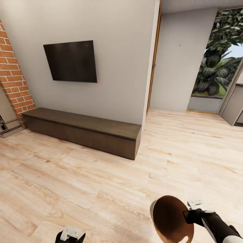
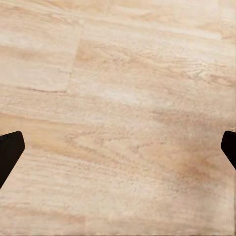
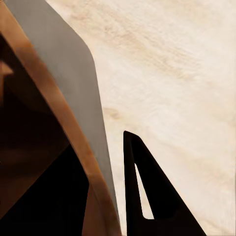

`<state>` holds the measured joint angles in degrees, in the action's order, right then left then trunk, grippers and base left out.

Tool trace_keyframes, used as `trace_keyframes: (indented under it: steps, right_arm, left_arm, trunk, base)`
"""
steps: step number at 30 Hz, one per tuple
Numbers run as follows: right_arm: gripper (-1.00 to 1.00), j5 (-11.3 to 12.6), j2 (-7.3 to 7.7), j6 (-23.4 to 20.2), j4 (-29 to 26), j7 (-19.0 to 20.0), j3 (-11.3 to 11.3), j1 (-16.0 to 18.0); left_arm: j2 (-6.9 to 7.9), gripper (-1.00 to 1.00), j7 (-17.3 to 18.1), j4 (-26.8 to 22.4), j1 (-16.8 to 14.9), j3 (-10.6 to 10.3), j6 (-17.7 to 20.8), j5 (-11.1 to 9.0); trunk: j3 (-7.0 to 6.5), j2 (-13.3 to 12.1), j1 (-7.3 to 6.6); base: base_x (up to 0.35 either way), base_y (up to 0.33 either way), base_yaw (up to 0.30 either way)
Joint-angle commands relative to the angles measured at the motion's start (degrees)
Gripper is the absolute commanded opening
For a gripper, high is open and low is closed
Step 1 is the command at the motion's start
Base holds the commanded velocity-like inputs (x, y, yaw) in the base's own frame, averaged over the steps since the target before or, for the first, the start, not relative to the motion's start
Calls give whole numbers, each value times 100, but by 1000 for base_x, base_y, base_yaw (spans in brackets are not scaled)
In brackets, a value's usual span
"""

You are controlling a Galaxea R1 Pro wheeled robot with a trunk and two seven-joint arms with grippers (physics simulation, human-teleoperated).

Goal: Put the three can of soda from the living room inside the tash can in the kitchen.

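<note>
Right gripper (image 1: 189, 216) is clamping the rim of the tash can (image 1: 172, 219), carrying it low at the near right of the head view with its brown-orange inside facing the camera; in the right wrist view one dark finger (image 3: 147, 196) is lying against the grey outer wall of the can (image 3: 73, 73), with the rim passing between the fingers. Left gripper (image 1: 70, 235) is showing at the bottom edge of the head view, and in its own wrist view the two dark fingertips (image 2: 10, 150) are sitting at opposite edges of the picture, spread wide over nothing but the light wood plank floor (image 2: 118, 98). That floor (image 1: 84, 182) is stretching away from the robot toward a long, low dark wood bench (image 1: 84, 130) standing against a white wall (image 1: 118, 50). A black television (image 1: 71, 61) is hanging on that wall above the bench. A red brick column (image 1: 13, 77) is rising at the far left. At the far right, past the wall's end, an opening is showing green plants (image 1: 219, 60) outside.
</note>
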<state>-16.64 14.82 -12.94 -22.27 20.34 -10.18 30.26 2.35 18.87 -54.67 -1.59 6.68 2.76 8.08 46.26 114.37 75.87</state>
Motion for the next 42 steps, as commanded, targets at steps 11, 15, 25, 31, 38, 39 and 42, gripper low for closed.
trace_keyframes:
  steps: [11, 15, 25, 31, 38, 39, 42]
  right_arm:
    - [-100, 107, 122, 1872, 22, 30, -51, -782]
    - [-100, 122, 128, 2811, 162, 31, -115, -1003]
    - [-100, 124, 93, 3254, 507, 32, -804, -1110]
    - [-100, 116, 69, 3274, 531, 38, -923, -1117]
    - [-100, 109, 58, 3287, 492, 40, -916, -1118]
    - [-100, 109, 59, 3287, 494, 40, -916, -1119]
    - [-100, 109, 62, 3288, 496, 40, -906, -1119]
  left_arm:
    - [35, 100, -18, 1156, 1, 68, -867, -65]
    - [37, 100, -27, 1465, 4, 76, -1212, -80]
    - [38, 100, -40, 2052, 7, 87, -1689, -93]
    - [62, 100, -41, 2099, -24, 88, -1744, -105]
    - [246, 100, -246, 1349, -734, 173, -1015, -127]
    - [250, 100, -263, 1214, -795, 179, -852, -130]
    - [252, 100, -304, 762, -937, 192, -408, -136]
  trunk:
    - [-199, -442, -243]
    - [-271, -603, -330]
    - [-451, -1004, -550]
    - [-558, -1245, -682]
    - [-684, -1525, -836]
    - [-702, -1565, -858]
    - [-756, -1686, -923]
  base:
    - [0, 0, 0]
    - [0, 0, 0]
    - [0, 0, 0]
    - [0, 0, 0]
    - [0, 0, 0]
    - [0, 0, 0]
    - [0, 0, 0]
